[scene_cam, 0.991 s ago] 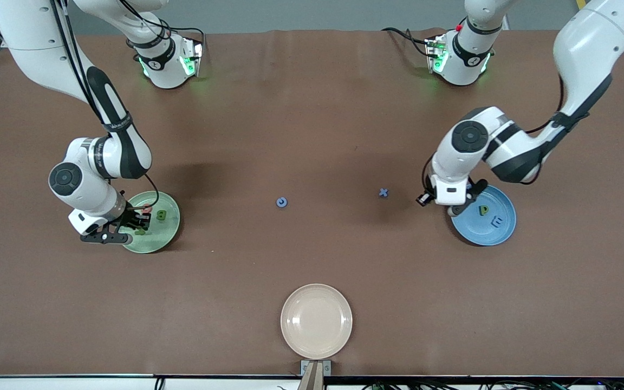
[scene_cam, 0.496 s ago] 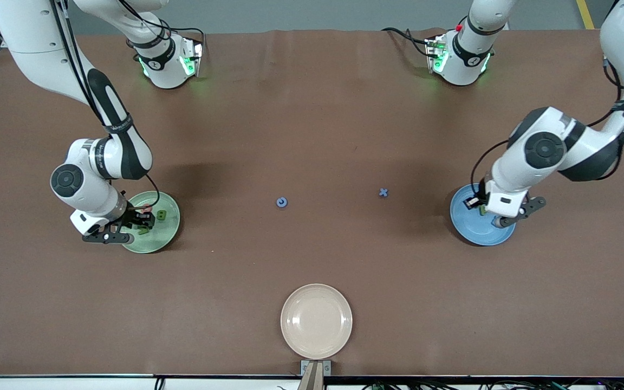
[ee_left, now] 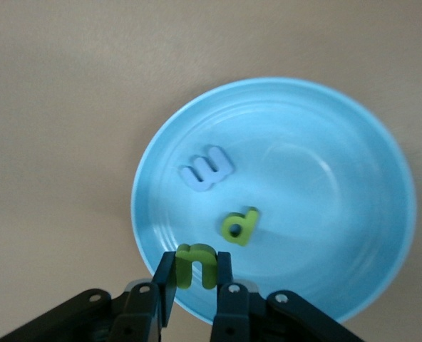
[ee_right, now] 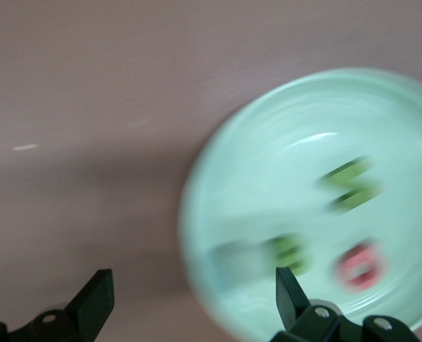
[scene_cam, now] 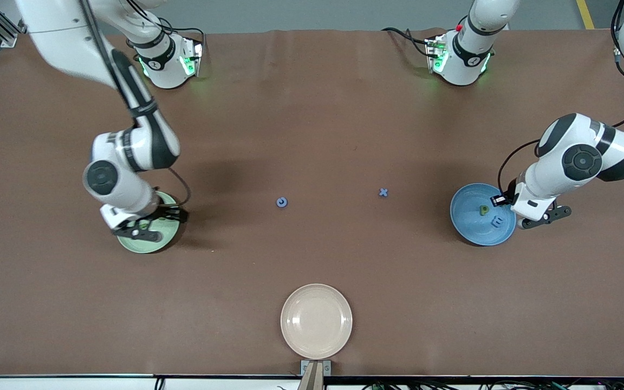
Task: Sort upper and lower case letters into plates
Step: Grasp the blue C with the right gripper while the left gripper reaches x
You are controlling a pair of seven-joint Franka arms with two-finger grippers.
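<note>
A green u is pinched in the left claw over the rim of the sky blue plate, where a green p and blue m lie. A blue C and x remain on the tabletop. The right claw is held spread above the mint plate. If released this near the edge, the u may be tipped onto the tabletop.
</note>
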